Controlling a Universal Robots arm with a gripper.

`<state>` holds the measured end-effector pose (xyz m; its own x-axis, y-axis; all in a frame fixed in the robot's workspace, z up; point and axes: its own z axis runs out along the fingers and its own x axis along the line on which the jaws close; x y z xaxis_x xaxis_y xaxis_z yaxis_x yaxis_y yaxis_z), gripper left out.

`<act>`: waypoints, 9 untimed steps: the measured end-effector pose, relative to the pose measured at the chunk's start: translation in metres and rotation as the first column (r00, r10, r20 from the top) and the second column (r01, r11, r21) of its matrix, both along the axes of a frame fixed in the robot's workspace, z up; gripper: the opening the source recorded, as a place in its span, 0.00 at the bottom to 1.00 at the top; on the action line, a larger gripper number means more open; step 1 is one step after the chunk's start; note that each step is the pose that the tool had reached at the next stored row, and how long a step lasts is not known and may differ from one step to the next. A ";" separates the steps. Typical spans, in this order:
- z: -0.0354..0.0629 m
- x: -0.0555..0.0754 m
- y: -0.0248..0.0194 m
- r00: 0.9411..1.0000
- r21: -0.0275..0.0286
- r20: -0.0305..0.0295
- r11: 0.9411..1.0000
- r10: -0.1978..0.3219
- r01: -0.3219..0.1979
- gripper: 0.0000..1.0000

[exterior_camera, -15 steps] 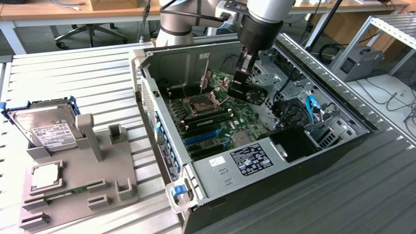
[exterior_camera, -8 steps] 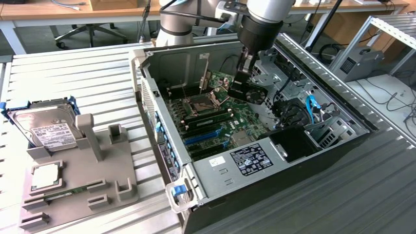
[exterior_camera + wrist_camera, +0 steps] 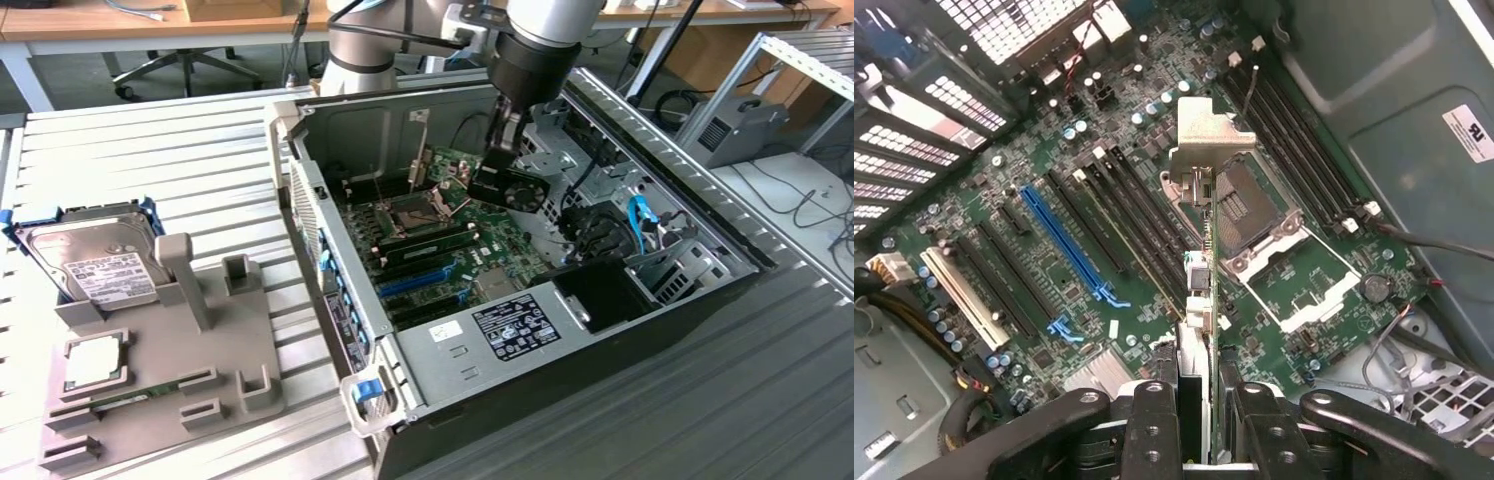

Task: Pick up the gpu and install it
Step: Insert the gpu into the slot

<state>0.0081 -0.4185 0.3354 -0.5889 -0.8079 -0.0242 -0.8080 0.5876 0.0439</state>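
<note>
The tabletop (image 3: 160, 140) carries an open computer case (image 3: 694, 300) lying on its side, its motherboard (image 3: 501, 250) facing up, and to the exterior view's left a grey holder (image 3: 200, 370) with a silver hard drive (image 3: 87, 260) in a blue frame standing at its far end. The arm (image 3: 534, 50) reaches down into the case from above. Its hand (image 3: 1194, 405) is closed on the gpu (image 3: 1199, 290), the fingers (image 3: 1154, 430) pressing on both flat faces of the card. The gpu hangs edge-on above the motherboard, its long axis running away from the hand and ending at the silver end bracket (image 3: 1204, 135). In the wrist view the card lies over the dark memory slots (image 3: 1139, 210), beside the processor socket (image 3: 1259, 210), roughly parallel to the blue expansion slot (image 3: 1064, 245).
</note>
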 end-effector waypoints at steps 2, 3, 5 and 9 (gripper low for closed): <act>0.0000 0.000 0.0000 1.000 0.000 0.000 1.000 0.011 -0.011 0.26; 0.0000 0.000 0.0000 1.000 0.000 0.000 1.000 0.016 -0.016 0.26; 0.0000 0.000 0.0000 1.000 0.000 0.000 1.000 0.027 -0.027 0.26; 0.0000 0.000 0.0000 0.999 0.000 0.000 0.999 0.049 -0.049 0.26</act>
<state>0.0081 -0.4185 0.3353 -0.5484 -0.8359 -0.0241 -0.8359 0.5471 0.0439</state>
